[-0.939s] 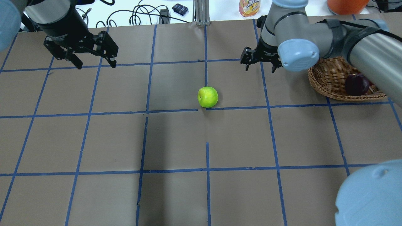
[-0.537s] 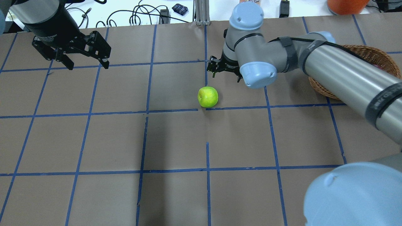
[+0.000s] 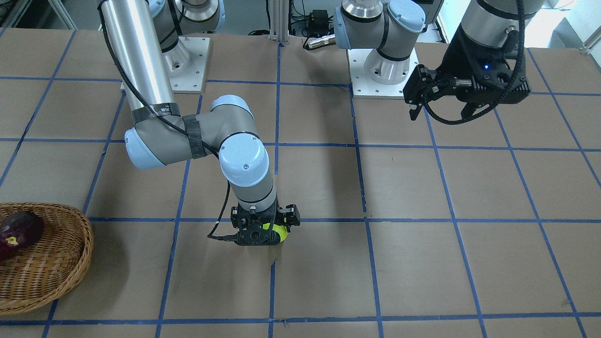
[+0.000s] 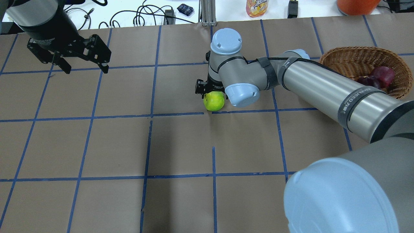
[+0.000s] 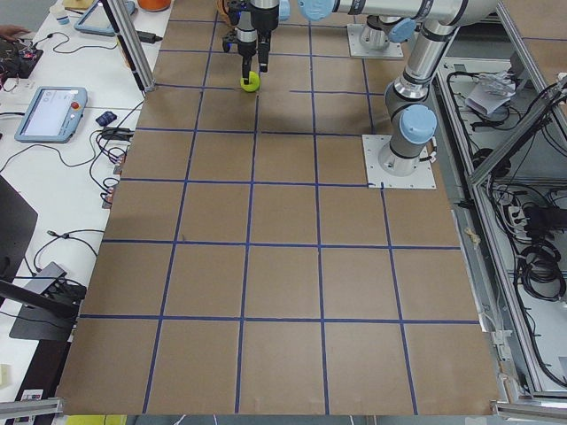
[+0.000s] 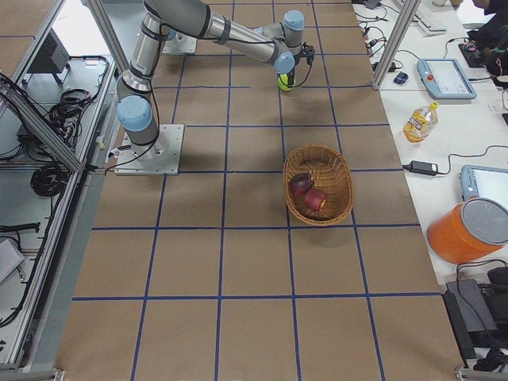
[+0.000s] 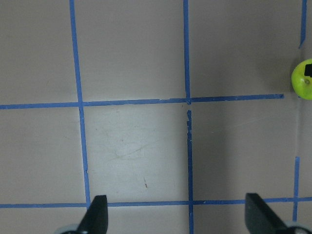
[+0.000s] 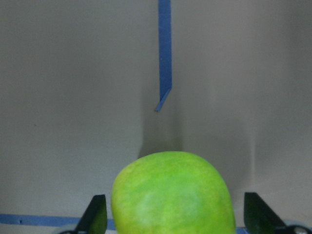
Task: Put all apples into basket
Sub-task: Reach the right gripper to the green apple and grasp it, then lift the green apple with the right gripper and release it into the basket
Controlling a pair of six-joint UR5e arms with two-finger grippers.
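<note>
Fingers (image 8: pixel 96 217) of the right gripper (image 3: pixel 263 231) stand spread either side of the green apple (image 4: pixel 213 100) on the desk (image 4: pixel 97 145), wrist pointing straight down; the left gripper (image 4: pixel 86 69) hangs high, also spread. Only the right-side view shows clearly the maroon apple (image 6: pixel 300 184) and red apple (image 6: pixel 317 200) inside the one basket (image 6: pixel 337 171): two apples.

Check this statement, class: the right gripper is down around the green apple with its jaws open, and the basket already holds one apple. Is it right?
Not quite. The basket holds two apples, not one: the exterior right view shows a dark maroon apple and a red apple lying in it. The rest stands: the right gripper is down around the green apple, jaws open.
</note>
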